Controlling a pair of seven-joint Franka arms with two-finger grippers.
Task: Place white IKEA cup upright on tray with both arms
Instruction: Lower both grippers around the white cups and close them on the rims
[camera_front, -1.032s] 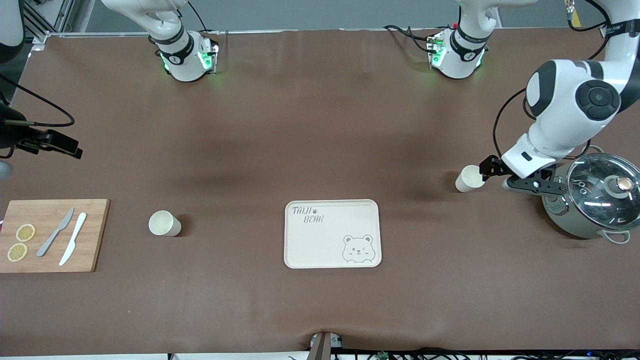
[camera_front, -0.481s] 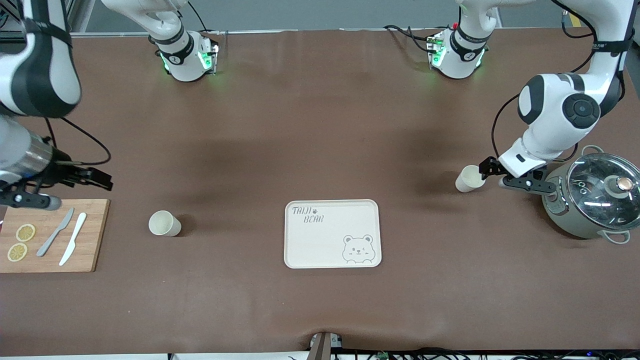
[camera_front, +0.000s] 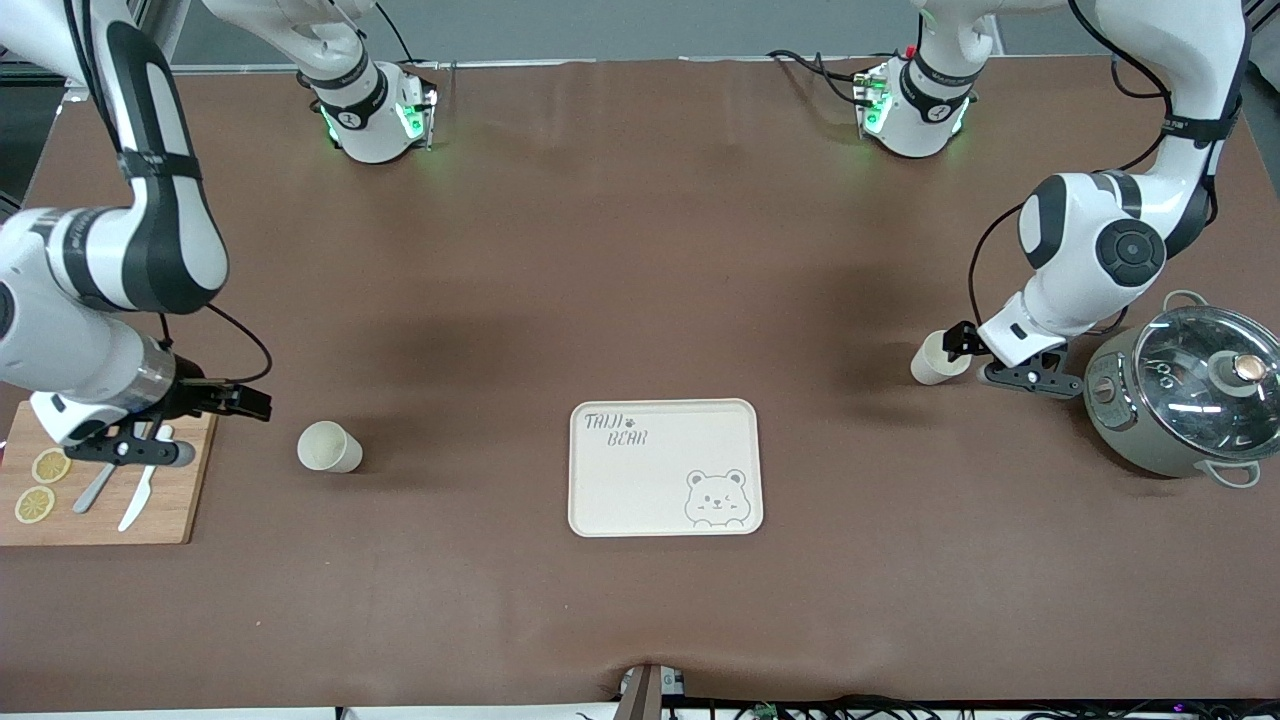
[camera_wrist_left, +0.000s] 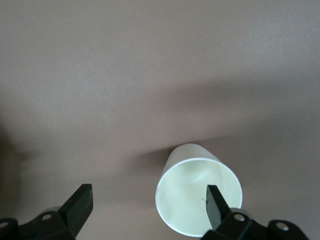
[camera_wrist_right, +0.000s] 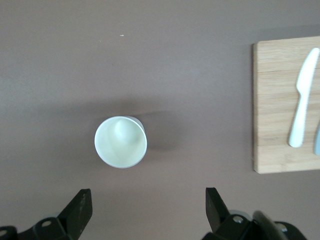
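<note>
Two big white arms reach over the brown table (camera_front: 620, 250). Next in size is a grey pot (camera_front: 1180, 400) with a glass lid, sitting at the left arm's end. A wooden cutting board (camera_front: 185, 500) lies at the right arm's end. The cream tray (camera_front: 650, 480) with the bear face sits in the middle, with nothing on it. One white cup (camera_front: 935, 358) stands between the tray and the pot, farther from the front camera than the tray. The left gripper (camera_wrist_left: 148, 206) is open, with one finger (camera_wrist_left: 216, 204) over the cup's mouth. Another cup (camera_front: 327, 446) stands between the board and the tray. The right gripper (camera_wrist_right: 146, 209) hangs open over the board's edge, near that cup.
</note>
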